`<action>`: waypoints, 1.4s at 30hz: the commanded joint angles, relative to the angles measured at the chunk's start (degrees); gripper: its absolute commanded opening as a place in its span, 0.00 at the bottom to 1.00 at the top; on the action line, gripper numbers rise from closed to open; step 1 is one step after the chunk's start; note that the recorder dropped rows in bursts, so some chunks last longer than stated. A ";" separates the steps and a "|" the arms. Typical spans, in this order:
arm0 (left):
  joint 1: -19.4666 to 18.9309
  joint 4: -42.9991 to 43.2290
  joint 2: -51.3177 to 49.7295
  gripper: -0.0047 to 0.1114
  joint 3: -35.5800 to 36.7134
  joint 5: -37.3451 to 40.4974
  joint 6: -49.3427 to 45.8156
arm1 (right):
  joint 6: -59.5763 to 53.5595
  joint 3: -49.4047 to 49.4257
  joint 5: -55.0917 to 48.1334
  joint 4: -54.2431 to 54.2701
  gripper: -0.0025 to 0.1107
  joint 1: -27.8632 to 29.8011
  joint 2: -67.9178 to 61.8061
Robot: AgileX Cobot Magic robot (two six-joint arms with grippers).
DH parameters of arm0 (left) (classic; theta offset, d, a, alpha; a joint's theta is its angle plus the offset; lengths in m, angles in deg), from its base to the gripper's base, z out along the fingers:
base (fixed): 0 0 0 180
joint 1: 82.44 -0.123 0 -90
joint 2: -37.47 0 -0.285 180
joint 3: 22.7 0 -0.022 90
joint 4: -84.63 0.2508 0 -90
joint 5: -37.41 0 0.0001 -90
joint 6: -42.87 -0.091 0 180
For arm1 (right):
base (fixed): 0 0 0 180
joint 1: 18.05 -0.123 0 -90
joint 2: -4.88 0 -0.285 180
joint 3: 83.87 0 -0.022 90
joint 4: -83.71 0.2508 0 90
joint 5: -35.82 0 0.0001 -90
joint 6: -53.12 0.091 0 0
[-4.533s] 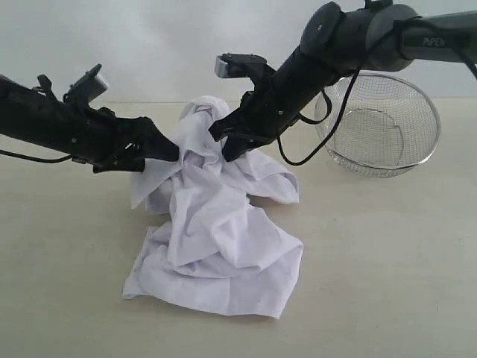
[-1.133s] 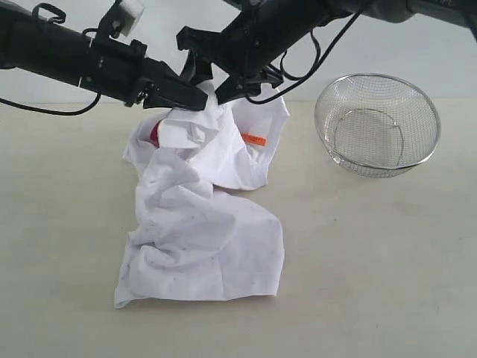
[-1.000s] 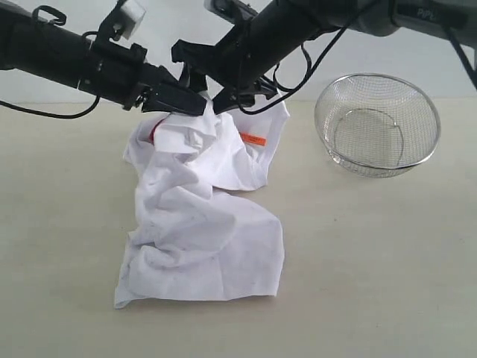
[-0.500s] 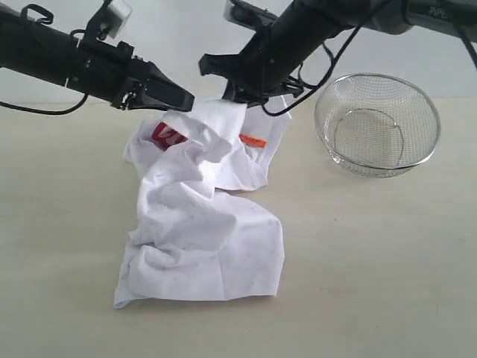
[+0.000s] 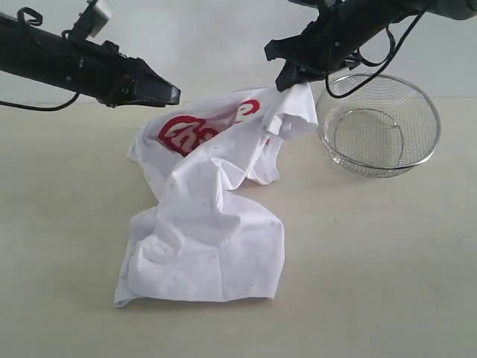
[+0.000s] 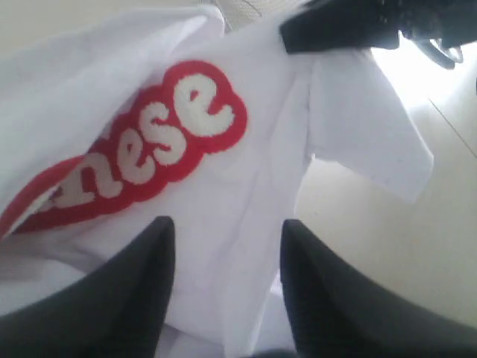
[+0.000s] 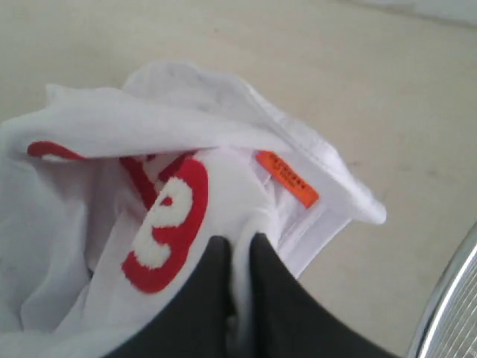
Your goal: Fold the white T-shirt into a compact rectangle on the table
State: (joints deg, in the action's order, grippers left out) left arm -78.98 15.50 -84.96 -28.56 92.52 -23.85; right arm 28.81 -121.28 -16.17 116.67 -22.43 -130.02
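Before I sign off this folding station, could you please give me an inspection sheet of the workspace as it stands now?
Surface: table, pale beige, flat.
Job's things: white T-shirt, crumpled, unfolded, red lettering showing.
Clutter: wire-mesh basket beside the shirt, nothing seen in it.
Grippers: left gripper open, off the shirt; right gripper shut on the shirt's edge by the orange tag.
Cables: black cable looping under the right arm, over the basket.
Surroundings: plain pale wall.

The left gripper [image 5: 174,95] is hovering raised on its outstretched arm, jaws apart and empty, while the right gripper [image 5: 287,78] is angling down, pinching an edge of the white T-shirt [image 5: 212,224].
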 commanded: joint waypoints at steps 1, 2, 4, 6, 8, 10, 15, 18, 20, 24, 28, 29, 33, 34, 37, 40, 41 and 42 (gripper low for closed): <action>1.13 1.47 -2.73 0.41 -0.24 -0.51 0.44 | -1.55 0.00 8.58 0.20 0.09 -0.21 0.60; 1.13 1.58 -3.20 0.40 -0.24 -0.51 0.70 | -1.80 0.00 9.90 1.05 0.15 -0.31 0.60; 1.13 2.81 -3.94 0.38 -0.24 -0.51 1.12 | -3.41 0.00 11.61 3.57 0.29 -0.31 0.60; 1.13 3.07 -4.53 0.32 -0.24 -0.51 1.12 | -5.85 0.00 12.69 6.09 0.52 -0.31 0.60; 1.25 2.97 -5.11 0.23 -0.24 -0.51 1.12 | -5.71 0.00 13.26 6.50 0.66 -0.75 0.60; 1.25 2.85 -5.86 0.14 -0.24 -0.59 1.12 | -5.84 0.00 13.26 6.50 0.62 -1.34 0.60; 1.25 3.23 -8.49 0.08 -0.24 -0.59 1.52 | -5.73 0.00 10.15 6.90 0.41 -1.83 1.48; 1.25 5.69 -9.20 0.08 -0.24 -1.86 3.16 | -5.73 -0.10 4.62 7.02 0.31 -1.83 3.10; 1.25 7.78 -9.35 0.08 -0.24 -4.07 5.11 | -5.73 -0.10 -0.43 8.01 0.26 -1.83 3.85; 1.25 11.47 -9.40 0.08 -0.24 -5.25 6.76 | -5.73 1.10 -8.58 10.03 0.17 -2.14 3.87; 1.25 13.33 -9.40 0.08 -0.24 -4.14 6.76 | -5.84 5.64 -9.18 11.45 0.05 -2.14 3.87; 1.25 13.33 -9.40 0.08 -0.24 -3.88 6.76 | -6.42 7.30 -9.18 12.59 0.02 -2.14 3.87; 1.25 15.08 -9.40 0.08 -0.24 -1.66 6.76 | -11.66 15.60 -7.05 18.38 0.02 -2.14 5.14; 1.25 16.47 -9.40 0.08 -0.24 -1.40 7.38 | -12.36 17.36 -6.13 19.02 0.02 -2.14 5.70; 1.25 19.47 -9.40 0.08 -0.24 -1.40 10.85 | -14.39 22.74 -4.85 19.25 0.02 -2.14 8.56; 1.25 22.82 -9.13 0.08 -0.24 -0.98 14.91 | -14.86 27.17 -4.85 19.37 0.02 -2.14 11.49; 1.25 23.96 -8.98 0.08 -0.24 -0.31 15.88 | -15.31 28.79 -4.48 19.25 0.02 -2.27 12.52; 1.25 24.08 -8.84 0.08 -0.24 0.55 15.91 | -15.62 30.46 -3.69 18.81 0.02 -2.44 13.52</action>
State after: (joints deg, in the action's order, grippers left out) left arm -77.92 37.27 -94.27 -28.59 90.90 -10.52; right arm 14.56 -93.94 -21.15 135.39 -24.63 -119.63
